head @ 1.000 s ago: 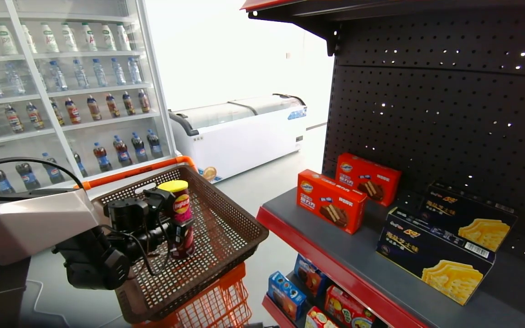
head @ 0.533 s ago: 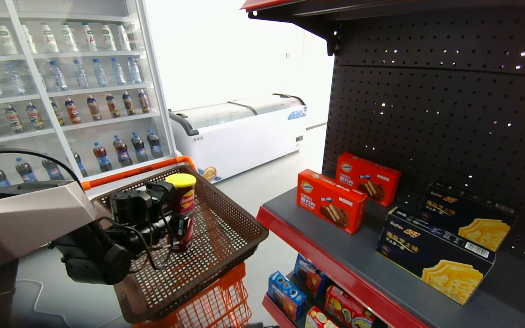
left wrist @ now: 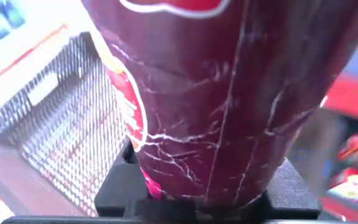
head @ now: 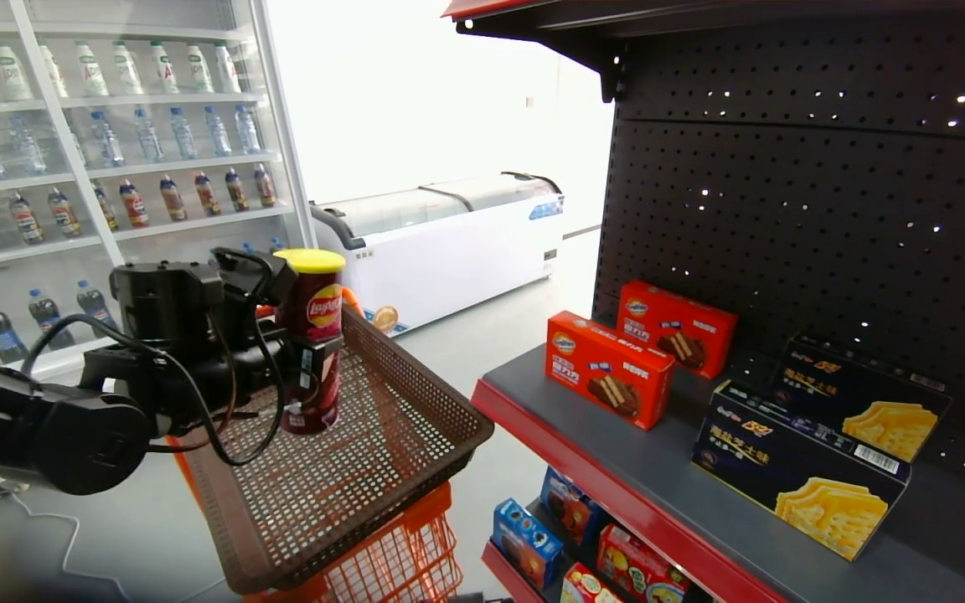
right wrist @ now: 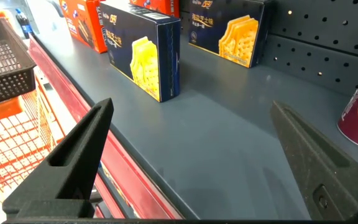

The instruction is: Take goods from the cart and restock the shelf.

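Your left gripper (head: 308,356) is clamped around the maroon chip can (head: 313,306), holding it upright above the brown basket (head: 424,402) on the orange cart (head: 399,557), left of the shelf (head: 616,452). Your right gripper (right wrist: 188,118) hangs spread wide over the shelf's grey board, near the dark-blue boxes (right wrist: 145,53).
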Controlling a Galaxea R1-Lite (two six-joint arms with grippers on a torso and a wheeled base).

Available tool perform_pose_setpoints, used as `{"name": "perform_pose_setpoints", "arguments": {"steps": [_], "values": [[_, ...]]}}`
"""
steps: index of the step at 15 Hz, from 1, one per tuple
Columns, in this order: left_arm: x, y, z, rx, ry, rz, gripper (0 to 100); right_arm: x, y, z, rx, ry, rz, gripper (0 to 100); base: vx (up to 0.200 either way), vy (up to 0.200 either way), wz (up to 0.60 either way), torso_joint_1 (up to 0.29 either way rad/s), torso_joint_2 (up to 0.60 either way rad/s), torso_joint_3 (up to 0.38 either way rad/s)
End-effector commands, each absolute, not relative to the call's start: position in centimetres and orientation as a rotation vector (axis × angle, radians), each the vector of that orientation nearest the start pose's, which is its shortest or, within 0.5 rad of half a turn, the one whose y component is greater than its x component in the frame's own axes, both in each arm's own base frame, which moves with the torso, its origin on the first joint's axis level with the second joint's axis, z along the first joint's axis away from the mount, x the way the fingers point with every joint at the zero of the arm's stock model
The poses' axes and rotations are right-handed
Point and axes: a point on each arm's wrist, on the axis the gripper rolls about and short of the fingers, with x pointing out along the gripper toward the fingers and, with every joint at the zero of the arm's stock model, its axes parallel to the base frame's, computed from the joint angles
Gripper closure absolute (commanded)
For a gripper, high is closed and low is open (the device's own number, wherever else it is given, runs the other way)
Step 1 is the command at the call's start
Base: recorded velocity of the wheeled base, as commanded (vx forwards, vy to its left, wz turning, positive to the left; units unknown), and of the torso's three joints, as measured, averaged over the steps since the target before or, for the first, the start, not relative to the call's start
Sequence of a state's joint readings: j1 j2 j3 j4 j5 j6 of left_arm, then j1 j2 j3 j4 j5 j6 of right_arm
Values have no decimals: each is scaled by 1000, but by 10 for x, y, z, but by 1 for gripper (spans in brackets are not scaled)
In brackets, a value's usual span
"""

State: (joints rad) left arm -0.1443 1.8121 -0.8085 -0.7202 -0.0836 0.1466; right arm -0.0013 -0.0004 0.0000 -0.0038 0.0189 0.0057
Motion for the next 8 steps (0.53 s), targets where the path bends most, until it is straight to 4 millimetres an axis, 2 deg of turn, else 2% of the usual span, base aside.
{"name": "perform_pose_setpoints", "arguments": {"steps": [1,2,3,4,5,6,8], "values": [[290,-61,208,157,110,-257,100,-23,0,76,6,-5,17,0,0,0,0,0,0,0],[277,-65,217,157,107,-266,100,-23,0,76,6,-5,18,0,0,0,0,0,0,0],[272,-66,219,161,117,-268,100,-23,0,76,6,-5,18,0,0,0,0,0,0,0],[247,-61,232,163,155,-277,100,-23,0,76,6,-5,18,0,0,0,0,0,0,0],[240,-60,235,164,170,-278,100,-23,0,76,6,-5,17,0,0,0,0,0,0,0],[216,-54,239,168,216,-299,100,-23,0,76,6,-5,17,0,0,0,0,0,0,0],[189,-49,240,166,236,-317,100,-23,0,76,6,-5,17,0,0,0,0,0,0,0]]}}
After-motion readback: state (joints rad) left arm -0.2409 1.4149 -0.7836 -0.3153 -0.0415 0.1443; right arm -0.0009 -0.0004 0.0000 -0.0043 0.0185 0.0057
